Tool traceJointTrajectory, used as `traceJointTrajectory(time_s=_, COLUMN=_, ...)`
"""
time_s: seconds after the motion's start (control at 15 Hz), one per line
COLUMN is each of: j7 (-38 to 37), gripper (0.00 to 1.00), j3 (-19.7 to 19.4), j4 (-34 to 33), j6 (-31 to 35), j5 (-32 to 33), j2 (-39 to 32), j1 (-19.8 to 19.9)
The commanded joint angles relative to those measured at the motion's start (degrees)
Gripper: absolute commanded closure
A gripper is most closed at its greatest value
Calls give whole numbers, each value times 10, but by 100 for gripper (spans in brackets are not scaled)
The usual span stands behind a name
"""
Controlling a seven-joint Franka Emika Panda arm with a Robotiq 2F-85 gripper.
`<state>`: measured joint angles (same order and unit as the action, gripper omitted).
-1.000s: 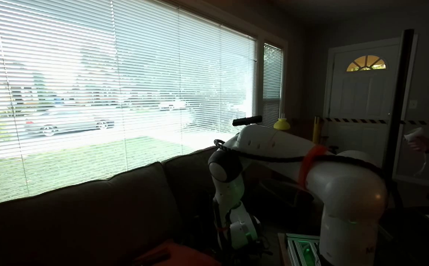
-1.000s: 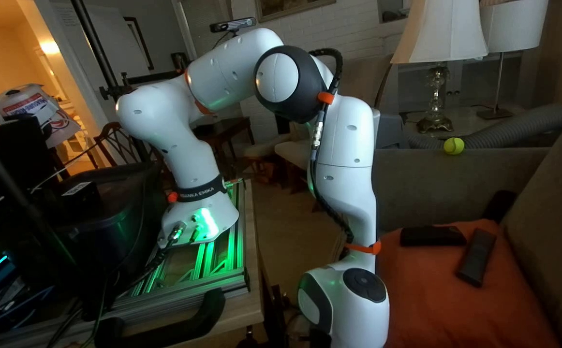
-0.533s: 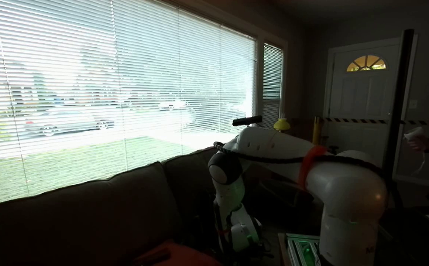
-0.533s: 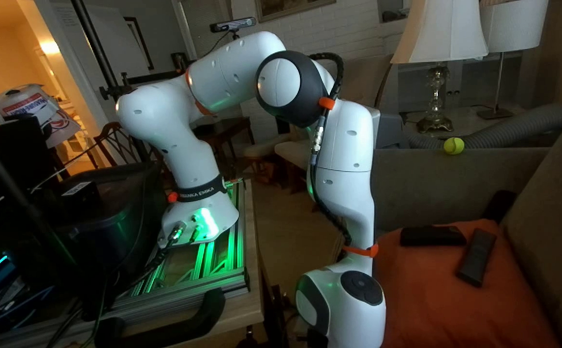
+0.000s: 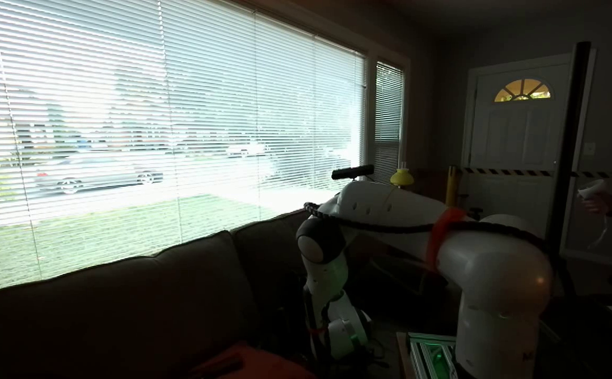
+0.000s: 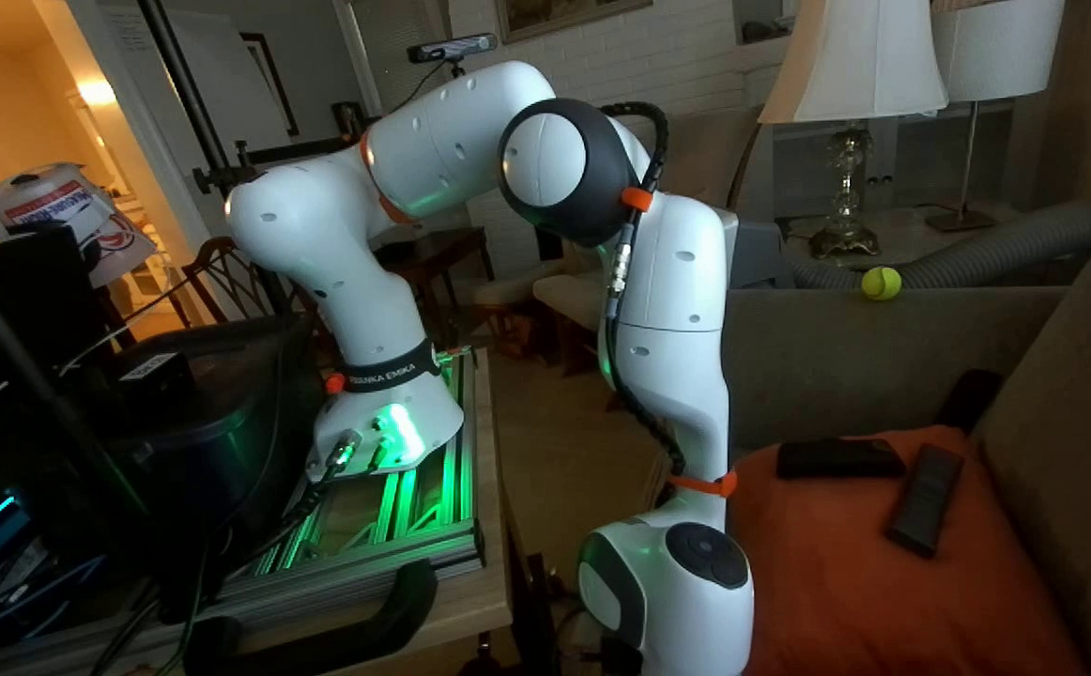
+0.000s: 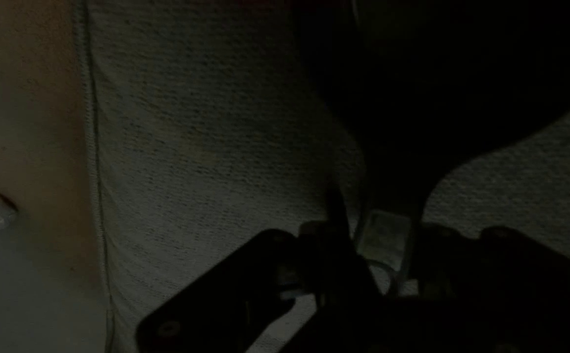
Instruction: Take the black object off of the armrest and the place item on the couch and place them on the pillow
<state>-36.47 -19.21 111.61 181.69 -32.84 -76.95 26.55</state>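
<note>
In the wrist view a dark item (image 7: 442, 88) with a broad rounded head lies on the woven fabric of the couch (image 7: 206, 147). Its narrow handle, with a greyish patch and a loop at the end, runs down between the fingers of my gripper (image 7: 380, 240). Both fingers stand close against the handle's sides, shut on it, though the picture is very dark. On the orange pillow (image 6: 846, 573) lie two black objects, a flat block (image 6: 841, 458) and a long remote-like one (image 6: 924, 499); which is the armrest's black object I cannot tell. The exterior views barely show my gripper.
A tennis ball (image 6: 881, 284) sits on the couch's armrest (image 6: 883, 366). Another dark thing (image 6: 971, 399) leans behind the pillow. My base's table (image 6: 499, 601) stands beside the couch. A person's hand (image 5: 595, 204) holds a white device near the door.
Over the first half second my arm sank slightly; since then it has shifted only a touch, to the right in an exterior view. Pillow and the objects on it have stayed put.
</note>
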Motion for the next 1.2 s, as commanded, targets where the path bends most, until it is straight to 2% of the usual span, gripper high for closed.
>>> traceJointTrajectory(time_s=0.0, j7=-6, gripper=100, j3=-5, j4=-9, j6=3, j5=-13, j2=-14, j1=-14)
traceJointTrajectory(time_s=0.13, j7=-7, gripper=99, j3=-7, j4=-8, j6=-1, j5=-13, j2=-15, j1=-18)
traceJointTrajectory(time_s=0.4, j7=-9, gripper=99, j3=-30, j4=-3, j6=-47, j5=-7, j2=-6, j1=-41)
traceJointTrajectory(time_s=0.73, j7=-20, gripper=99, j3=-71, j4=-12, j6=-200, j5=17, j2=15, j1=-57)
traceJointTrajectory(time_s=1.13, j7=-45, gripper=99, j3=-79, j4=-62, j6=-352, j5=30, j2=26, j1=-28)
